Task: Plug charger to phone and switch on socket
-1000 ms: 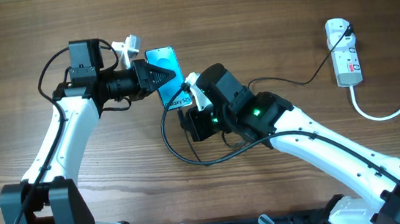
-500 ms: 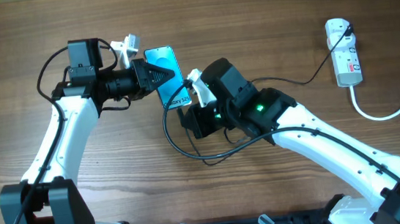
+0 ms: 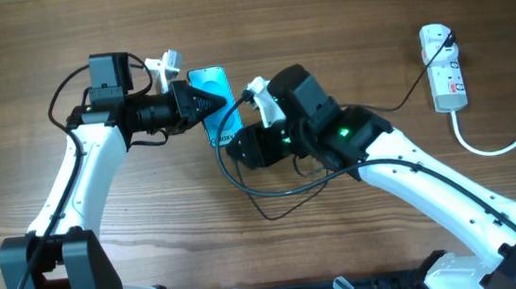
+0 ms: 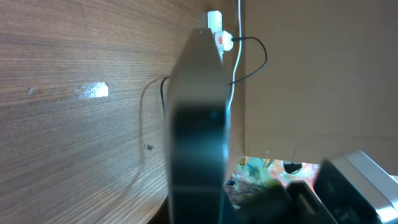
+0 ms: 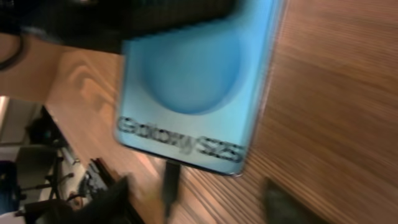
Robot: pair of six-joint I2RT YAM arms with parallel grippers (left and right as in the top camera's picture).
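Observation:
The phone [image 3: 215, 80], teal-screened with a "Galaxy S25" strip, is held off the table by my left gripper [image 3: 205, 103], which is shut on its front and back faces. In the left wrist view the phone [image 4: 199, 118] shows edge-on. The charger [image 3: 395, 107], a thin black cable, runs from the socket [image 3: 445, 68] at the right and loops under the right arm. Its connector [image 5: 170, 183] sits against the bottom edge of the phone [image 5: 193, 93]. My right gripper [image 5: 196, 208] stands open just below that edge, its fingers [image 5: 106, 205] apart on either side of the connector and not touching it.
A thick white cord [image 3: 504, 140] curves from the socket toward the right table edge. The socket [image 4: 216, 22] shows far off in the left wrist view. Both arms crowd the table's middle.
My right gripper has opened and let go of the connector, which stays at the phone's bottom edge. The right wrist has shifted up and right. The left arm holds still.

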